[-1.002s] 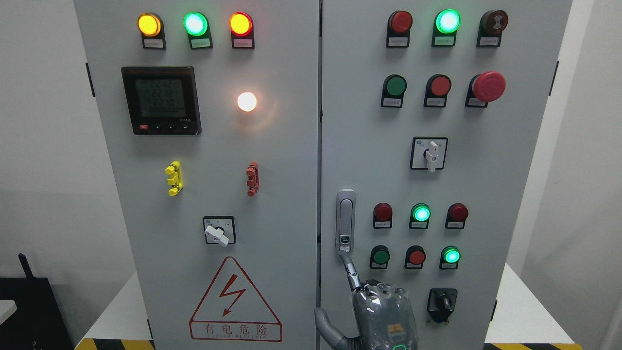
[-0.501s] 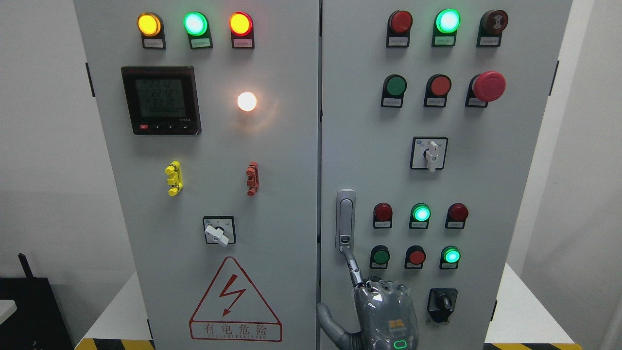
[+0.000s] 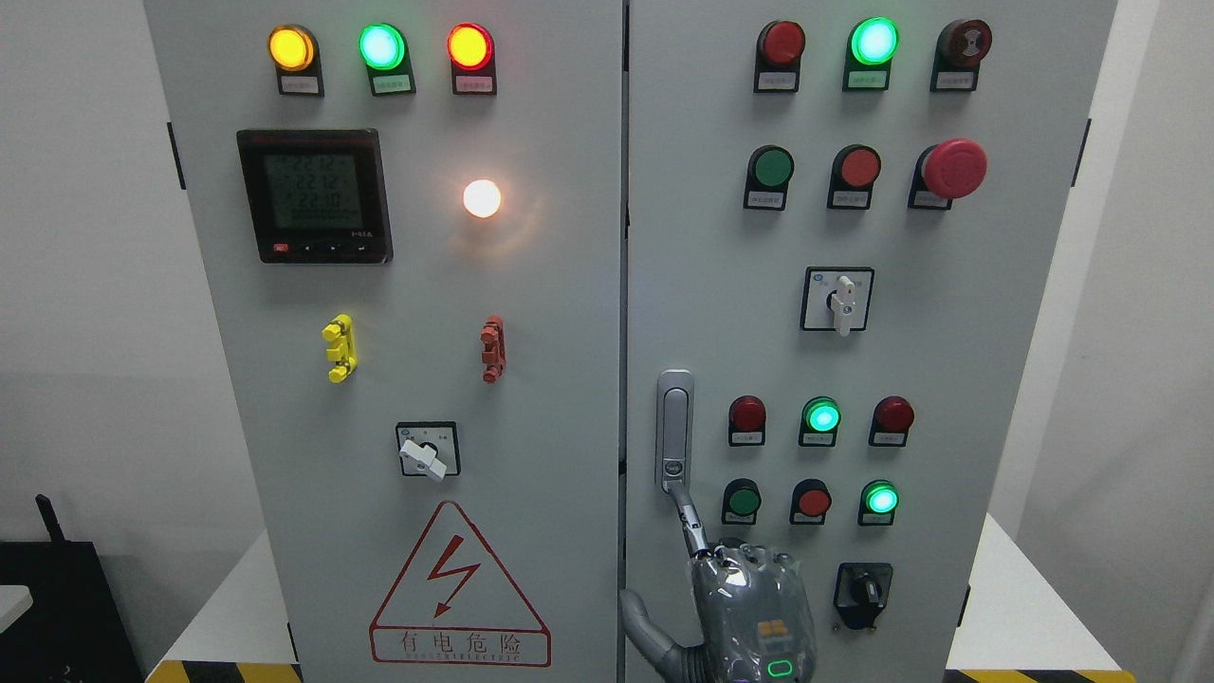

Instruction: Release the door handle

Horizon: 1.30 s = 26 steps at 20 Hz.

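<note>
Movement over the last second is slight, in the one head view. The right hand (image 3: 749,607) has hardly moved, and a green light on its wrist still shows. Its index finger (image 3: 692,526) has hardly shifted and still reaches up to the lower end of the door handle (image 3: 674,427). The tip appears to touch that end, or to sit just under it; I cannot tell which. The fingers pinch nothing: the index is stretched out, the thumb (image 3: 640,617) is splayed off to the left, and the others look folded behind the knuckles. I judge that the hand is not letting go, with the fingertip staying at the handle's lower end. The left hand is out of view.

The handle is a slim, silver-grey bar standing upright and flush against the right door (image 3: 948,379) of the cabinet. It is near that door's left edge, just beside the seam between the two doors. A small round lock (image 3: 672,468) sits near its foot. The door looks closed.
</note>
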Motion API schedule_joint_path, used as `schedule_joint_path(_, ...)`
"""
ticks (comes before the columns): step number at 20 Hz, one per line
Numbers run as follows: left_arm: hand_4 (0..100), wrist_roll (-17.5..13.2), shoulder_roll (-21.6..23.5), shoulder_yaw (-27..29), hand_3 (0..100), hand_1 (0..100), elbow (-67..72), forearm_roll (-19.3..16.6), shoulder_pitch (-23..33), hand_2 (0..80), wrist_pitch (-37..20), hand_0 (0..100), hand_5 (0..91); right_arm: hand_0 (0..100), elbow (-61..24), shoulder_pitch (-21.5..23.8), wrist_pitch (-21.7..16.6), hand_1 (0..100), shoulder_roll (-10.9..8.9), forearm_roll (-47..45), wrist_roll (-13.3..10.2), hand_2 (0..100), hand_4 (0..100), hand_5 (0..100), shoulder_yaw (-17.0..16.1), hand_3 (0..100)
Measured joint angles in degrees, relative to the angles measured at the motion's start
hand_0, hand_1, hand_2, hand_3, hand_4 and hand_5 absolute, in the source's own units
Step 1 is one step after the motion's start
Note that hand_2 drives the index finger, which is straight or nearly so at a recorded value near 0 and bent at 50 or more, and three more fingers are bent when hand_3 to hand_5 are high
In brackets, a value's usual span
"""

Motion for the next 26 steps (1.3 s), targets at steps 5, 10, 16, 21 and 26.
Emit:
schedule_joint_path(5, 0, 0.00, 0.00, 0.00, 0, 39, 0.00, 0.00, 0.00, 0.0, 0.00, 12, 0.0, 27, 0.25, -0.11, 0.00, 25, 0.02, 0.00, 0.00, 0, 90, 100, -0.03, 97)
schedule_joint_path(10, 0, 0.00, 0.00, 0.00, 0, 39, 0.00, 0.00, 0.00, 0.0, 0.00, 12, 0.0, 27, 0.39, -0.13, 0.00, 25, 0.05, 0.00, 0.04, 0, 90, 100, -0.06, 97)
schedule_joint_path(16, 0, 0.00, 0.00, 0.00, 0, 39, 0.00, 0.00, 0.00, 0.0, 0.00, 12, 0.0, 27, 0.51, -0.17, 0.00, 25, 0.07, 0.00, 0.06, 0, 90, 100, -0.07, 98)
schedule_joint_path(21, 0, 0.00, 0.00, 0.00, 0, 39, 0.00, 0.00, 0.00, 0.0, 0.00, 12, 0.0, 27, 0.59, -0.20, 0.08, 25, 0.08, 0.00, 0.66, 0, 91, 100, -0.07, 99)
schedule_joint_path(26, 0, 0.00, 0.00, 0.00, 0, 39, 0.00, 0.00, 0.00, 0.0, 0.00, 12, 0.0, 27, 0.60, -0.22, 0.30, 25, 0.09, 0.00, 1.21, 0, 91, 100, -0.04, 99)
